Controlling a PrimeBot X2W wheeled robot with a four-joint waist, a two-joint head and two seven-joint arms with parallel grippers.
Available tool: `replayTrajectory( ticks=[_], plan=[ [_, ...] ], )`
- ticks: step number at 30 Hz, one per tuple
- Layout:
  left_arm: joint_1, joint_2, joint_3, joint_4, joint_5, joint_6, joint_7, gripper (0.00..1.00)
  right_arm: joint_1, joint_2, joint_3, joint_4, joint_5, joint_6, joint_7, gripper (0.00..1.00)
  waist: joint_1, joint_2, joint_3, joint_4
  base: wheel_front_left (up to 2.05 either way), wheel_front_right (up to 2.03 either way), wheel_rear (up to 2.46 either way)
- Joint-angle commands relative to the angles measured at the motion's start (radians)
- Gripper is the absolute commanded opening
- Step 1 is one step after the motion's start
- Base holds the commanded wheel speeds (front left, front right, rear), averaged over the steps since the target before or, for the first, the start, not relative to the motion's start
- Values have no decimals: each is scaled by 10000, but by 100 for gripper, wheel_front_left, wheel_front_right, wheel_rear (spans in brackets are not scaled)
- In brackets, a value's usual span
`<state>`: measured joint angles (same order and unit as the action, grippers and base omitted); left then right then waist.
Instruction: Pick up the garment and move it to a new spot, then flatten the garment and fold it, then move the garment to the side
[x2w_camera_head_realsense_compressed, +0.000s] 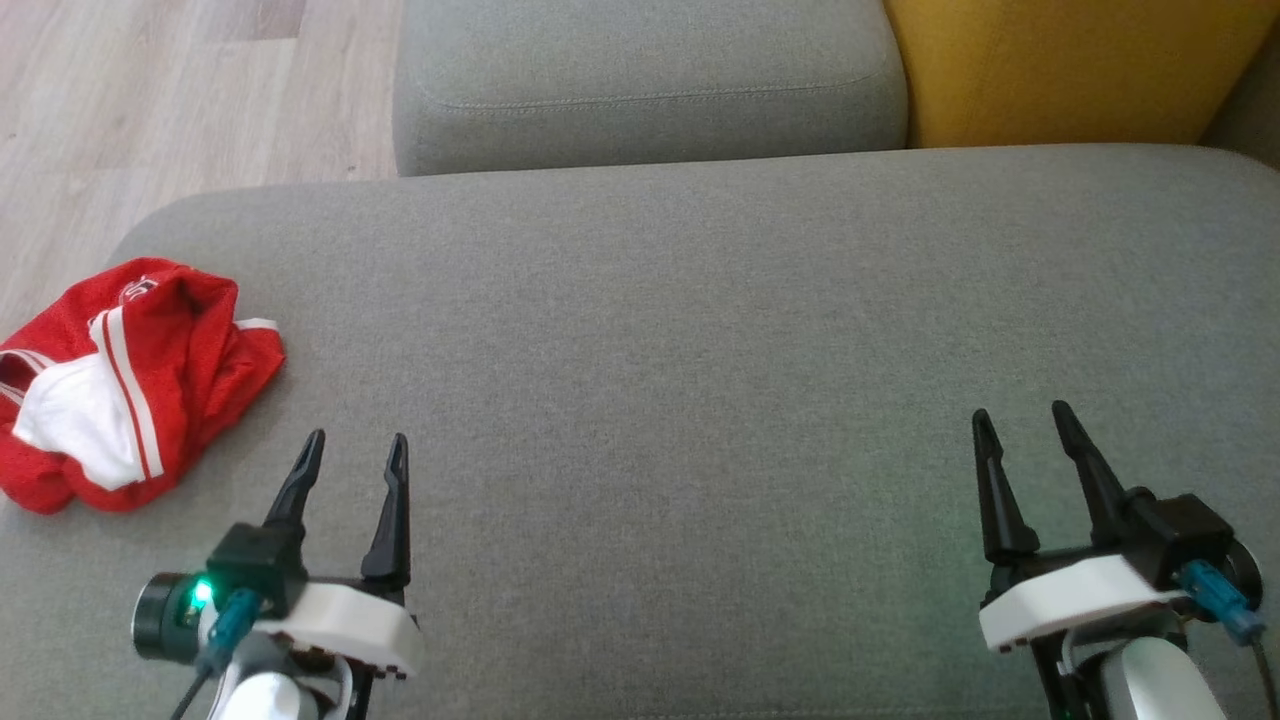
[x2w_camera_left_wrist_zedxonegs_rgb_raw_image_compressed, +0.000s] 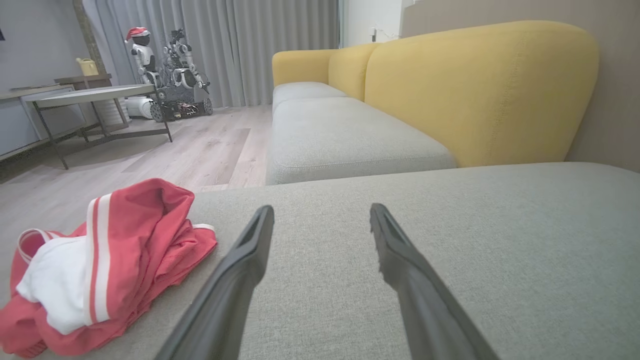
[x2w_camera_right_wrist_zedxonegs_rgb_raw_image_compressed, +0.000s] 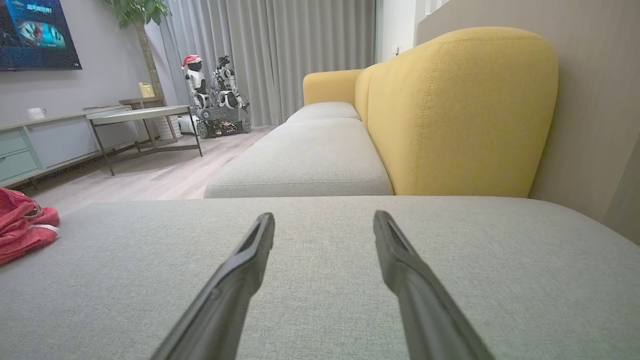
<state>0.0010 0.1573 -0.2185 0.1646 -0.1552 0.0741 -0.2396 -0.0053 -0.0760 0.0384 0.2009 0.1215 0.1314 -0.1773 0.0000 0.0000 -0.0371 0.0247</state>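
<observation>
The garment is a red piece with white panels and stripes, lying crumpled at the far left edge of the grey sofa seat. It also appears bunched at the lower left as the garment in the left wrist view, and as a red corner of the garment at the left edge of the right wrist view. My left gripper hovers open just right of it, nothing between its fingers. My right gripper stands open over bare cushion far to the right. Open fingers frame the left gripper and right gripper views.
A second grey cushion and a yellow backrest lie beyond the seat. Wooden floor runs off the left edge. Across the room stand a low table, parked robots and a cabinet.
</observation>
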Motion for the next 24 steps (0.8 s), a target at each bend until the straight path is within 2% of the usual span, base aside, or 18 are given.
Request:
replayTrajectory(
  ticks=[1,5,15,24],
  plan=[
    [-259,112,274,-298,250,-12,-116,100,-149,-48,181,-323,-226,-7,-150,100,0,0,-3,2,0,0,0],
    [-240,6,369,-84,482,-66,-222,100,-111,20,95,-328,-457,-7,-186,100,0,0,-25,9,0,0,0],
    [-287,-280,812,563,63,-335,-222,100,-82,159,-198,-226,289,-7,70,100,0,0,-26,5,0,0,0],
    [-334,-373,1000,810,49,-429,-222,100,-113,175,-227,-217,189,-7,104,100,0,0,-13,2,0,0,0]
  ],
)
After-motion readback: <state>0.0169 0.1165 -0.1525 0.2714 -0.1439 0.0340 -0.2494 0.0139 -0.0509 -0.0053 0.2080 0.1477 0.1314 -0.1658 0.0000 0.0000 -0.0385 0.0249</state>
